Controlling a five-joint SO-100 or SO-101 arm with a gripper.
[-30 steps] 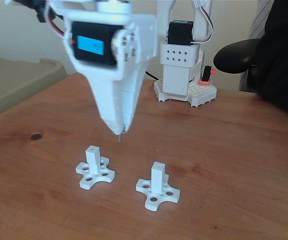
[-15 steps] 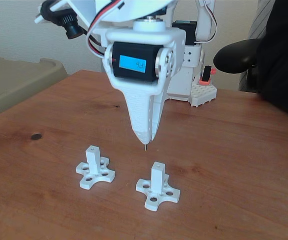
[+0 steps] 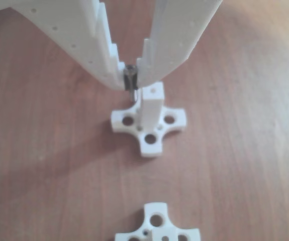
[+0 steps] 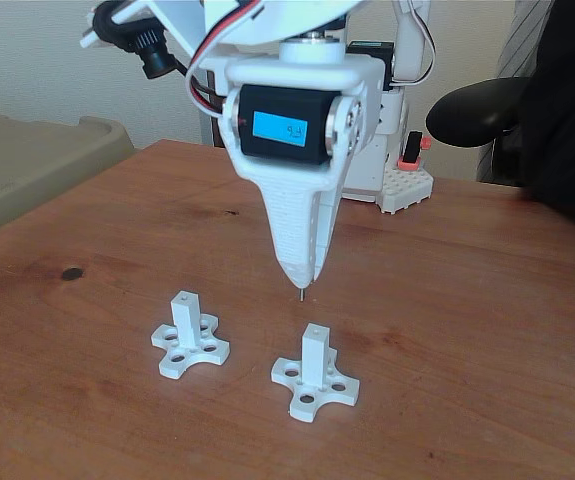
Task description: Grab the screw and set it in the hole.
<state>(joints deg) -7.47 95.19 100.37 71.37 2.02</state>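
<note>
From my remote seat: wooden table (image 4: 487, 330), two white posts on cross-shaped bases. Left post (image 4: 185, 312) stands alone near table's front. Gripper (image 4: 303, 274) hangs above table, just left of and higher than right post (image 4: 315, 352), fingers pinched on screw (image 3: 130, 82). Screw upright, head clamped between fingertips, shaft tip poking below them. In other view, screw sits just beside post's top, left of hole (image 3: 154, 92), not inside it. Second base (image 3: 157, 228) at bottom edge there.
</note>
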